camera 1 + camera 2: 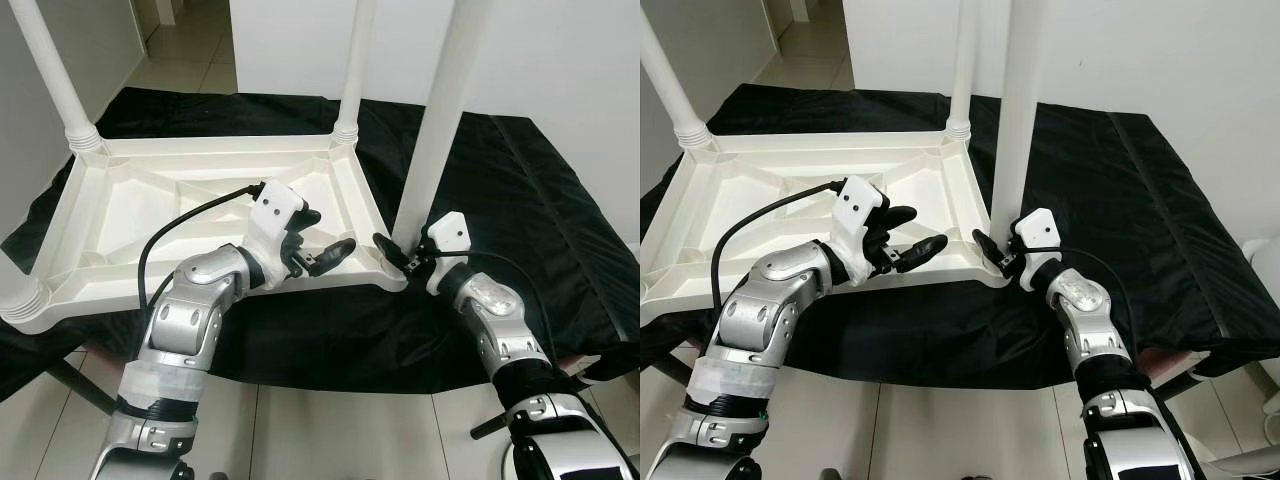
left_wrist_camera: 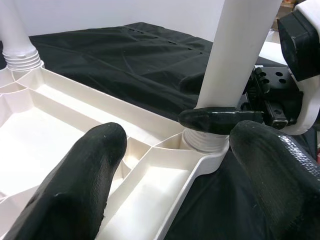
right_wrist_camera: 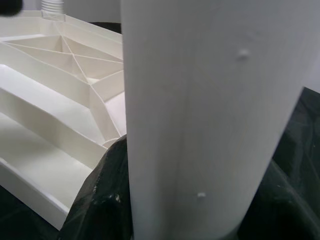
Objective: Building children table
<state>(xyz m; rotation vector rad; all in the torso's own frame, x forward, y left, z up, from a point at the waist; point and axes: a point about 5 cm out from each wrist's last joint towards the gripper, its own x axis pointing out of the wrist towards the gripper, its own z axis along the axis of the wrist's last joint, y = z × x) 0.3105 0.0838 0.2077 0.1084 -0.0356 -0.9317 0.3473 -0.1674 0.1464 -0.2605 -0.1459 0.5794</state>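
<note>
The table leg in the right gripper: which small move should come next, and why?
Probably turn the leg further into its corner socket. The right gripper clasps the leg's base, thread rings show above the socket, and the open left gripper hovers above the tabletop beside it.

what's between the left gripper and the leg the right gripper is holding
In the left eye view, the tabletop's white corner rim lies between the left gripper and the leg in the right gripper.
</note>
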